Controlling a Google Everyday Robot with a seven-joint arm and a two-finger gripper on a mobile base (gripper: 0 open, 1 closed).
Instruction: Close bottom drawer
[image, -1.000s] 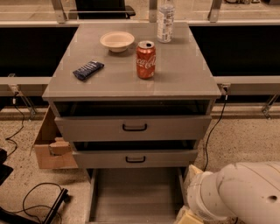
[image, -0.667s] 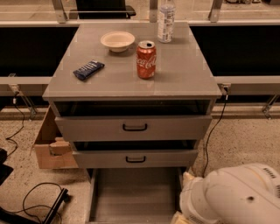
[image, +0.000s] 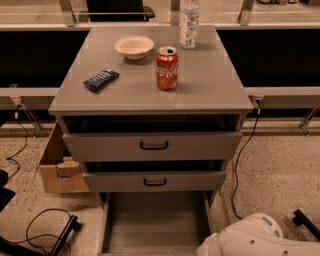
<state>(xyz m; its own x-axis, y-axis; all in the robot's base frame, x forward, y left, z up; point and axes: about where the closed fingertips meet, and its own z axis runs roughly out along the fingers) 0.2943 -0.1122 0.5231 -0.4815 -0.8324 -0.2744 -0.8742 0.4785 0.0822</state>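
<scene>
The bottom drawer (image: 155, 222) of the grey cabinet is pulled far out. Its plain grey inside shows, and its front panel and handle are cut off by the lower edge of the camera view. The mid-sized drawer (image: 155, 181) and the tallest drawer (image: 152, 145) above it each stand a little open, with black bar handles. A white rounded part of my arm (image: 252, 241) sits at the bottom right, just right of the bottom drawer's side. My gripper is out of view.
On the cabinet top (image: 210, 85) stand a red cola can (image: 167, 68), a white bowl (image: 134, 46), a clear bottle (image: 190, 22) and a blue packet (image: 101, 80). A cardboard box (image: 57, 167) sits left of the cabinet. Cables (image: 30, 225) lie on the floor.
My white arm has sunk lower in the view, showing less of itself. The drawers and the things on top have not moved.
</scene>
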